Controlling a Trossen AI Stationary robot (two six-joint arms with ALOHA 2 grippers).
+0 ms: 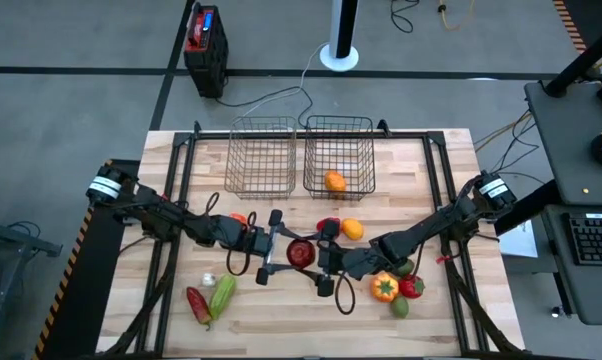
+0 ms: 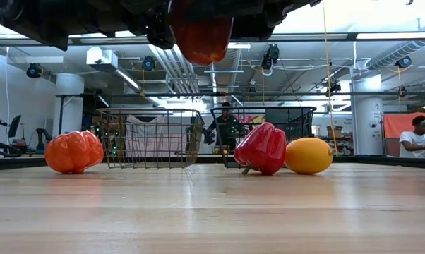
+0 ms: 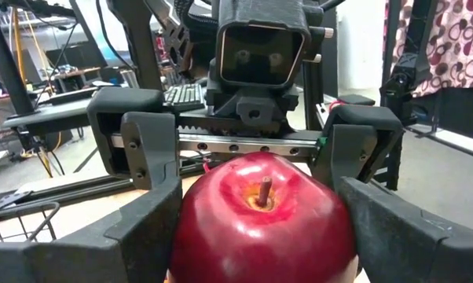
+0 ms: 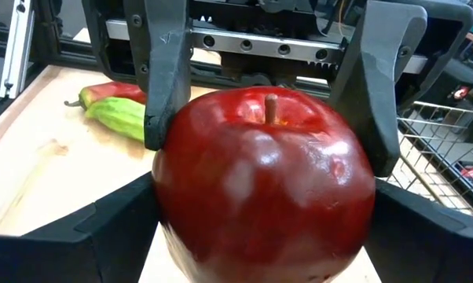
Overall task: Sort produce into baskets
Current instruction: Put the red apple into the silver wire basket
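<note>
— Where's the red apple [image 1: 301, 252]?
— Centre of the high view, lifted off the table [image 1: 281, 320], below the two wire baskets [image 1: 262, 156].
— Held how?
— Clamped by the left gripper [image 1: 281, 250] from frame-left, and gripped by the right gripper [image 1: 324, 256] from frame-right as well.
— Anything basketed?
— One orange fruit [image 1: 334, 181], right basket [image 1: 339, 154].

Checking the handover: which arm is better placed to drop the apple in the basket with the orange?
Right: its claw is at the lifted red apple, and that basket sits on its side.
</note>
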